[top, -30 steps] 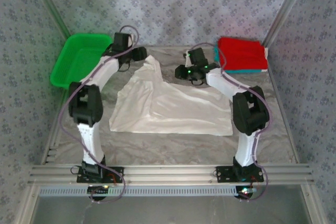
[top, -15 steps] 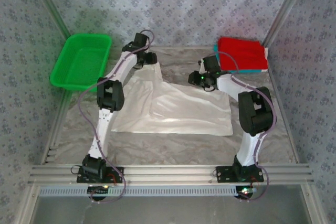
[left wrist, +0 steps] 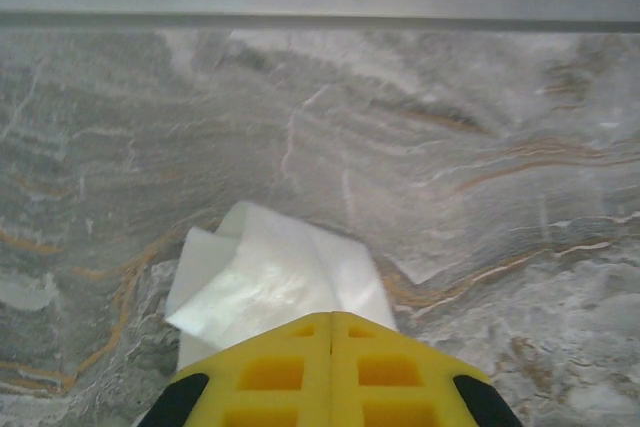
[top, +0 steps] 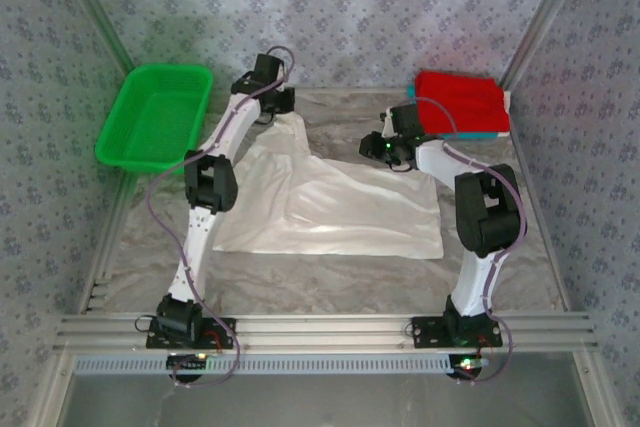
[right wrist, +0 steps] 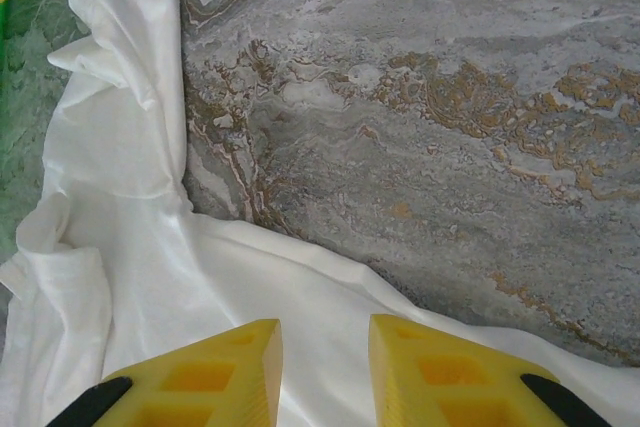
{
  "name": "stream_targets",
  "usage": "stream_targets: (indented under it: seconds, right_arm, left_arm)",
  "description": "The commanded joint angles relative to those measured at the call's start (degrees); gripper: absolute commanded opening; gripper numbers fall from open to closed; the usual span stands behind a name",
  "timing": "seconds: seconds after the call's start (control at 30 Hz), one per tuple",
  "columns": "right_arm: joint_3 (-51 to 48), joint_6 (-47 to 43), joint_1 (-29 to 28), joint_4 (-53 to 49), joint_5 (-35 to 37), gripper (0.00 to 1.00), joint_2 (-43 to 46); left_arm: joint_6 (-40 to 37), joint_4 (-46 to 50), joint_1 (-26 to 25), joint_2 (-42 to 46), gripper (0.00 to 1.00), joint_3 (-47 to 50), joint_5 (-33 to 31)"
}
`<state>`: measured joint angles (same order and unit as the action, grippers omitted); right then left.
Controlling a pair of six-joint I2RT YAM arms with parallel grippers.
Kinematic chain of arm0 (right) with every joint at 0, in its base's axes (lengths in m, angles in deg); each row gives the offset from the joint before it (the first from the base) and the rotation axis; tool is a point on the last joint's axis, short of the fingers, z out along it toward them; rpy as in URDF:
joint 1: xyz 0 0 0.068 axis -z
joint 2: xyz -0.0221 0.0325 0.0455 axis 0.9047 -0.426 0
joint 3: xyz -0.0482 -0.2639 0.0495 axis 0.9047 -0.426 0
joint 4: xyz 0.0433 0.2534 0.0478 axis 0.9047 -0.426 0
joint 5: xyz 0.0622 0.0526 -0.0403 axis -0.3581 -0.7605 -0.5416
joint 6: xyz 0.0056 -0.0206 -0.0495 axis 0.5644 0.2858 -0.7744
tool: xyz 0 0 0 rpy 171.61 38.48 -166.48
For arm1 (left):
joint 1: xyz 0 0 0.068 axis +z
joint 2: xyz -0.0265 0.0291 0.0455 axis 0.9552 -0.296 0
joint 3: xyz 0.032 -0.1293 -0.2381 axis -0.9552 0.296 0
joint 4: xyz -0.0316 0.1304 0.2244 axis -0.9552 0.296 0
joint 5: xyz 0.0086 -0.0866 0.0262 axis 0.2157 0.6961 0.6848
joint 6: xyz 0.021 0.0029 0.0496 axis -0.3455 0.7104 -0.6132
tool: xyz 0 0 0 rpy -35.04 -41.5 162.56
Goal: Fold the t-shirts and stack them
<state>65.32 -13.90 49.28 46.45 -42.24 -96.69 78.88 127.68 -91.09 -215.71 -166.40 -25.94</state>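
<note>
Yellow plastic fingers of the left gripper (left wrist: pixel 332 321) meet flush along their centre seam, above a small bunched fold of the soft white cloth t-shirt (left wrist: pixel 268 282). In the left wrist view that fold shows just past the fingertips as a crumpled, layered tuft, bright white against the marbled grey and tan table cover (left wrist: pixel 440 147). A pale metal rail runs along the far edge of the cover.

From above, this tuft is the shirt's far left corner, drawn out into a narrow peak toward the back of the table. The rest of the garment spreads flat and wide across the middle of the table, between the two arms. Its near edge is fairly straight, and a soft crease runs through its middle. The side facing up is plain white.

The right gripper (right wrist: pixel 325 332) hangs with its yellow fingers apart, and white cloth shows through the gap below them. It sits over the shirt's far right edge, where the hem runs diagonally across the cover. To its left the cloth rises in loose folds and rolled wrinkles.

Beyond the right gripper, in the far right corner, a folded red shirt (top: pixel 460 99) lies on top of a folded teal shirt (top: pixel 482 133). Both are well apart from the white one. A green plastic basket (top: pixel 155 117) stands at the far left.
</note>
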Motion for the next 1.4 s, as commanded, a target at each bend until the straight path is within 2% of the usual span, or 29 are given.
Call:
stream_targets:
  seconds: [0.0, 0.03, 0.07, 0.13, 0.17, 0.3, 0.43, 0.53, 0.63, 0.8, 0.9, 1.07, 1.13, 1.2, 1.37]
  right_arm:
    - [2.24, 1.08, -0.09, -0.76, -0.57, 0.31, -0.80]
    - [1.84, 1.39, 0.03, -0.66, -0.36, 0.31, -0.42]
    - [1.44, 1.49, 0.17, -0.53, -0.20, 0.31, -0.13]
    - [1.00, 1.57, 0.52, -0.80, -0.06, 0.31, 0.19]
    - [0.60, 1.63, 0.75, -0.60, -0.23, 0.32, 0.34]
    - [-0.28, 1.46, 1.23, -0.29, -0.76, 0.32, 0.29]
    - [-0.97, 1.42, 1.48, -0.41, -1.30, 0.32, 0.43]
    - [-1.56, 1.23, 1.69, -0.42, -1.30, 0.33, 0.89]
    - [-1.84, 1.13, 1.80, -0.18, -1.23, 0.33, 1.07]
    - [-1.91, 1.43, 1.85, 0.01, -1.58, 0.33, 0.38]
    - [-1.96, 1.48, 1.84, 0.15, -1.65, 0.33, 0.10]
    - [-2.27, 1.41, 1.88, 0.14, -1.65, 0.33, 0.36]
    - [-2.40, 1.42, 1.87, 0.20, -1.77, 0.33, 0.39]
    - [-2.37, 1.43, 1.88, 0.17, -1.84, 0.33, 0.45]
    - [-2.37, 1.24, 1.91, -0.13, -1.72, 0.33, 0.41]
  left_arm:
    - [-2.23, 1.25, -0.99, 3.68, 0.00, -4.76, 1.20]
    - [-2.13, 2.52, -0.88, 3.98, 0.00, -5.63, 0.83]
    - [-2.05, 3.83, -0.65, 4.31, 0.11, -6.07, 0.23]
    - [-1.30, 5.86, -0.05, 4.75, 0.43, -5.68, -1.66]
    - [-0.23, 6.63, 0.57, 4.64, 0.49, -5.28, -2.09]
    - [3.59, 7.42, 2.89, 3.20, 0.62, -3.92, -1.21]
    - [4.66, 7.10, 3.36, 1.34, 0.63, -3.90, -0.58]
    - [5.29, 7.42, 3.50, 0.41, 0.61, -3.50, -0.59]
    - [6.50, 7.45, 3.71, 0.56, 0.50, -1.33, -0.88]
    - [7.88, 4.05, 3.72, 3.34, 0.39, 6.51, -0.61]
    - [8.41, 1.12, 3.70, 5.08, 0.38, 11.34, -0.44]
    - [8.20, 0.36, 3.72, 5.23, 0.37, 12.90, 0.13]
    - [8.25, 0.08, 3.73, 5.14, 0.29, 12.81, 0.41]
    - [8.25, 0.06, 3.72, 5.31, 0.16, 12.80, 0.27]
    - [7.86, 0.27, 3.67, 6.27, 0.05, 11.51, -0.12]
